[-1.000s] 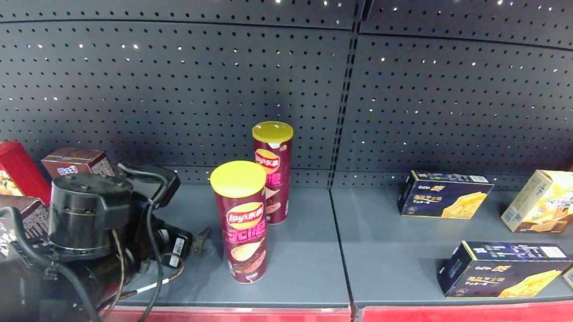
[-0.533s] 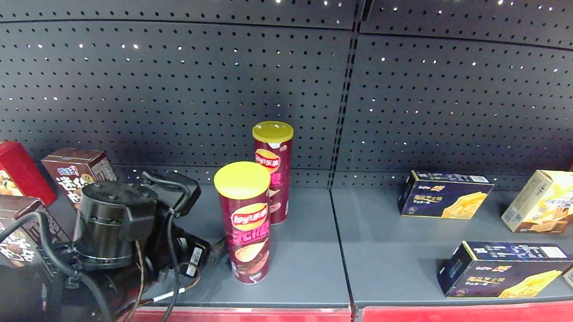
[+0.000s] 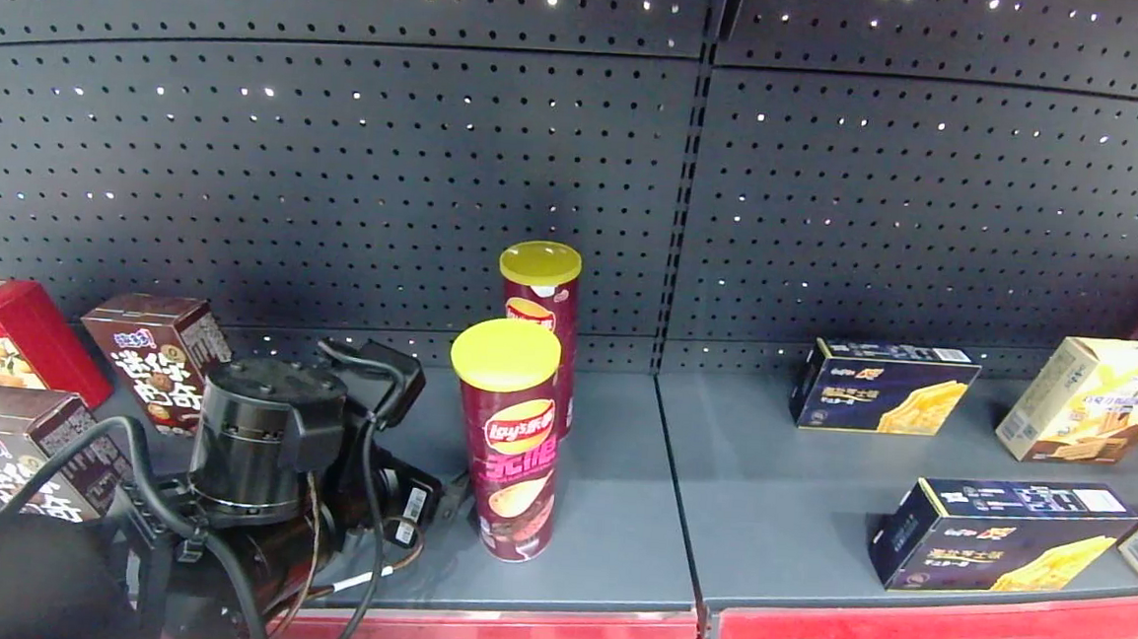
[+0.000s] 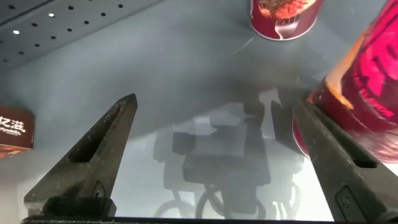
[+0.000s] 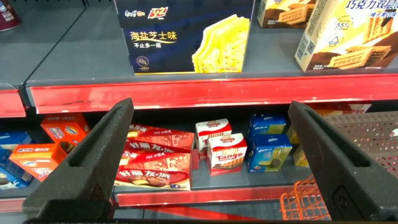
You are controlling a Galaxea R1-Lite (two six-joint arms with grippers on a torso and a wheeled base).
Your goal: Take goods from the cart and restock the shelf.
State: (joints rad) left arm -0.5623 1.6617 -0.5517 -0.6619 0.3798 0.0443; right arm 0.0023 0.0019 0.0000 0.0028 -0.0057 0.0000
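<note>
The left gripper (image 4: 214,106) sits low on the grey shelf (image 3: 616,520) with its jaws spread wide. One finger is just beside the front chip can (image 3: 511,454), perhaps touching it. That can stands upright just ahead of a second can (image 3: 540,283). The right gripper (image 5: 210,109), also spread open, hangs before the red front edge (image 5: 186,93).

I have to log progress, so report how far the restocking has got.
Done: a rear can and a front can of chips stand upright on the shelf, one behind the other. In hand: nothing; the left gripper is open beside the front can, and the right gripper is open and empty. Left: fetching more goods; how many cannot be told.
</note>
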